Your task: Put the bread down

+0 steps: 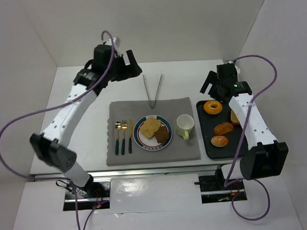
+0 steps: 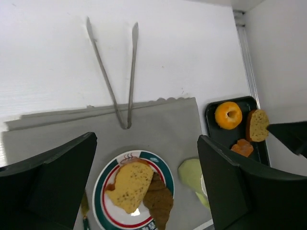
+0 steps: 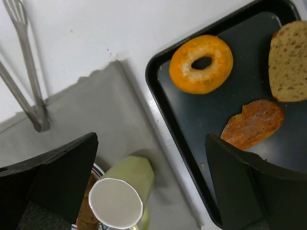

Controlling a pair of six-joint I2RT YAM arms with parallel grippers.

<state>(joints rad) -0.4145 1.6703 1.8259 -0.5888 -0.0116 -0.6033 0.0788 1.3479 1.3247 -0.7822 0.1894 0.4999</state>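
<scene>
The golden-tan toast slice (image 1: 151,127) and the dark brown chunk (image 1: 163,135) lie side by side, touching, on a round plate (image 1: 136,134) with a green and red rim. In the left wrist view the toast (image 2: 131,186) and the chunk (image 2: 161,204) show on the plate (image 2: 166,166). My left gripper (image 1: 132,64) is open and empty, raised over the far left of the table (image 2: 146,143). My right gripper (image 1: 210,82) is open and empty, raised above the tray's far left corner (image 3: 151,143).
The plate sits on a grey mat (image 1: 118,112) with cutlery (image 1: 124,137) to its left and a pale green cup (image 1: 184,126) to its right. Metal tongs (image 1: 153,90) lie behind the mat. A black tray (image 1: 207,143) holds a doughnut (image 1: 213,107), orange rolls (image 1: 223,128) and a tan slice (image 3: 288,62).
</scene>
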